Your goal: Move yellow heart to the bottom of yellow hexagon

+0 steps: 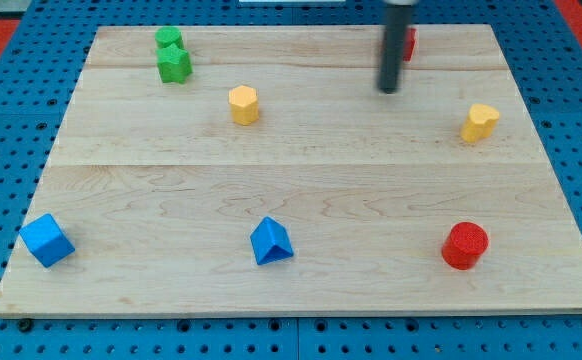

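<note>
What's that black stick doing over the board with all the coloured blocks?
That stick is a robot arm's pushing rod; my tip slides blocks around the wooden board. The job is to push the yellow heart, near the view's right edge, to just below the yellow hexagon. Right now my tip is moving near the view's top, between those two and touching neither, with a red block partly hidden behind the rod. The heart is far from its spot.

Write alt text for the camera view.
My tip is moving near the board's top, between the yellow hexagon at left and the yellow heart at right, touching neither. Green, blue and red blocks sit around the board's edges.
</note>
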